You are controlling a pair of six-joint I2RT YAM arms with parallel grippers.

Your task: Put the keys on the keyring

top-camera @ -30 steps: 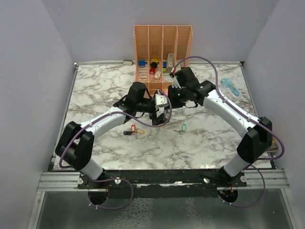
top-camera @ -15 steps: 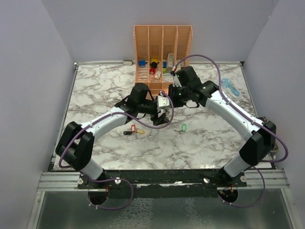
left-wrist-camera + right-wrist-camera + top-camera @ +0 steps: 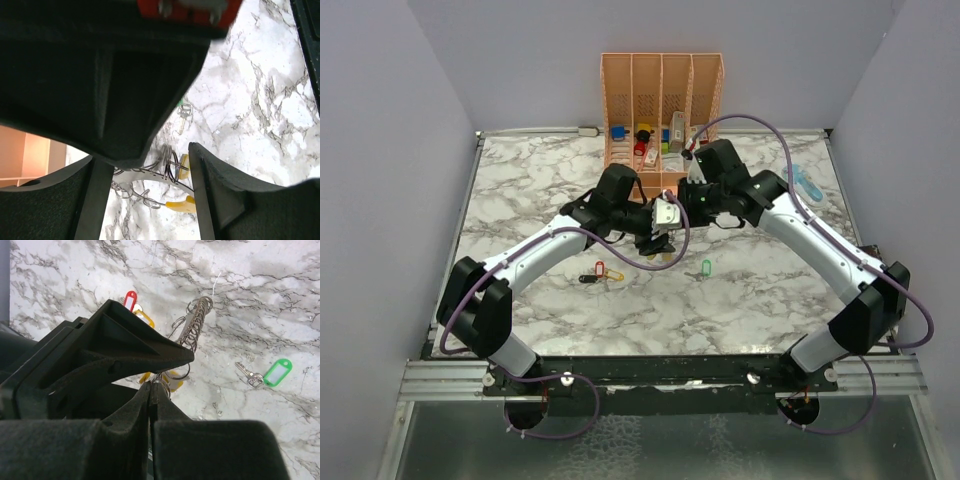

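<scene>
The keyring (image 3: 172,165), a metal band with wire rings and yellow parts, hangs above the table between both grippers. My left gripper (image 3: 144,171) is part open around it, the band spanning its two fingers. My right gripper (image 3: 151,386) is shut, pinching a ring of the keyring (image 3: 196,322) at its tips, right against the left gripper (image 3: 658,238). On the marble lie the green-tagged key (image 3: 705,268), also in the right wrist view as the green-tagged key (image 3: 270,372), and a cluster of the red-tagged key (image 3: 600,268), yellow-tagged key (image 3: 614,275) and black-tagged key (image 3: 587,279).
An orange file organizer (image 3: 662,100) with small coloured items at its foot stands at the back centre. A light-blue gadget (image 3: 803,182) lies at the back right. Grey walls enclose the marble table (image 3: 520,190) on three sides.
Both grippers have moved only slightly, still together at the keyring. The right arm's elbow has swung outward. The keys on the table have not moved.
</scene>
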